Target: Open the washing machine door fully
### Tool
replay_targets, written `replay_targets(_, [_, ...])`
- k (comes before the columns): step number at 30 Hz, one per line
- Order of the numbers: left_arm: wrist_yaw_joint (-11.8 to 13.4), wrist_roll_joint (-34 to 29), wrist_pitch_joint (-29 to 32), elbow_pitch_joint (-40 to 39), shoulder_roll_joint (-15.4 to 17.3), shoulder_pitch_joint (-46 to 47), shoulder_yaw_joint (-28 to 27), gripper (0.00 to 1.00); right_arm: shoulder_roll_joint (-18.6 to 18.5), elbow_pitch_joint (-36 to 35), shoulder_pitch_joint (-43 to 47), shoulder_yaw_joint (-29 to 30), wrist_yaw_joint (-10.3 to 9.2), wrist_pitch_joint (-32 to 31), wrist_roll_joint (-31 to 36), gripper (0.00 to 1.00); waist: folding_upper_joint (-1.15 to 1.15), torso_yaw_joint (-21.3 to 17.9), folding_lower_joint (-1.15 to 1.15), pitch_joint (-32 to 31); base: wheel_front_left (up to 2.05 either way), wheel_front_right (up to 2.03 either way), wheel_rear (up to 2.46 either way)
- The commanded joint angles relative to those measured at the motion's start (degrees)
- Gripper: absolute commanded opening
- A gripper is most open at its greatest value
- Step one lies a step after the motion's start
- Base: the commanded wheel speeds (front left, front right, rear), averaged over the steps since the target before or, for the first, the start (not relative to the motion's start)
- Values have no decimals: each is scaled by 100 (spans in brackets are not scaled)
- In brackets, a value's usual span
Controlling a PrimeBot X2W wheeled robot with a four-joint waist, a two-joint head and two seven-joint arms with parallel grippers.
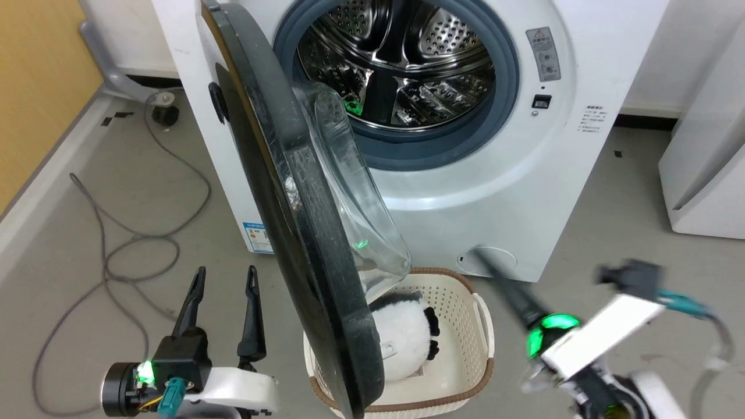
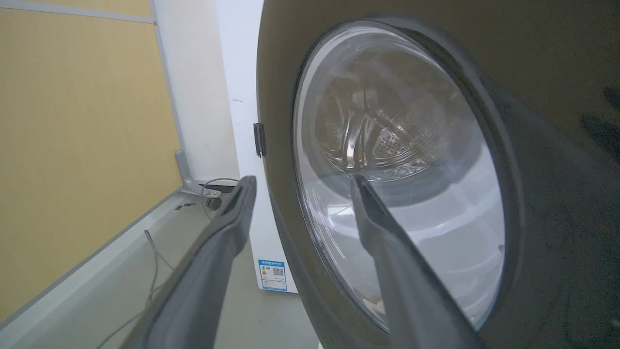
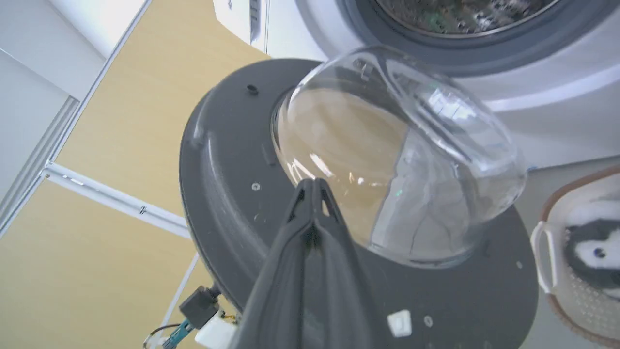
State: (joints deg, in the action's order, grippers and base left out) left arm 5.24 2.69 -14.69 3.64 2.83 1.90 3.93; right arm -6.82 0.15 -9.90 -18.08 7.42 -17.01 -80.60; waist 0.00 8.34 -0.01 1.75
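Nothing printed here is sharp enough to read. A small blue label point(image 2: 273, 274) with a QR square sits low on the washing machine point(image 1: 512, 192), ahead of the left jaws and between their two fingers point(image 2: 213, 257) in the left wrist view. A grey warning sticker point(image 1: 544, 52) and a block of fine black print point(image 1: 593, 119) sit well beyond the right jaws, beside the grey rubber gasket point(image 1: 506, 75) and the steel drum point(image 1: 401, 58). The left jaws stand apart and hold nothing. The washing machine door point(image 1: 291, 203) is swung out, edge-on just to their right, with its glossy outer face in front of their right finger. The right jaws are pressed together on nothing. They are blurred in the head view, and their tip lies before the door's dark inner face at the base of the glass bowl point(image 3: 402, 160); contact cannot be told. Left of the right jaws a cream basket point(image 1: 465, 326) holds a black-and-white plush toy point(image 1: 401, 337). The floor point(image 1: 611, 221) is plain grey. Loose cables point(image 1: 116, 244) trail ahead of the left jaws, a yellow wall panel point(image 1: 35, 87) is to their left, and a white appliance point(image 1: 704, 174) is beyond the right jaws.
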Motion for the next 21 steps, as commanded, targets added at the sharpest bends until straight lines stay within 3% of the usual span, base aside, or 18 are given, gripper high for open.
replay_targets(1, [-36,-34,-30,18,5,-99,-37,100,-76,-44,53,133,7,499,299,0,0,-26,1,-35,0,0,0])
replay_targets(7, [-59,-35,-30,31,5,-119,-60,100,-322,18,36,454,7,2625,1284,0,0,-85,1,-97,0,0,0])
replay_targets(9, [-53,-37,-30,21,5,-131,-70,100,-430,83,51,563,7,3033,1582,0,0,-114,1,-113,0,0,0])
replay_targets(13, [-57,-49,-30,3,5,-166,-104,100,-554,83,103,1153,7,3194,3040,0,0,-188,1,-128,0,0,0])
replay_targets(16, [-65,-56,-30,-12,5,-179,-118,100,-295,-187,244,1654,7,3198,4407,0,0,-224,1,-125,0,0,0])
replay_targets(21, [-76,-67,-30,-26,5,-186,-139,100,-45,-472,587,2008,7,3200,6356,0,0,-257,1,-116,0,0,0])
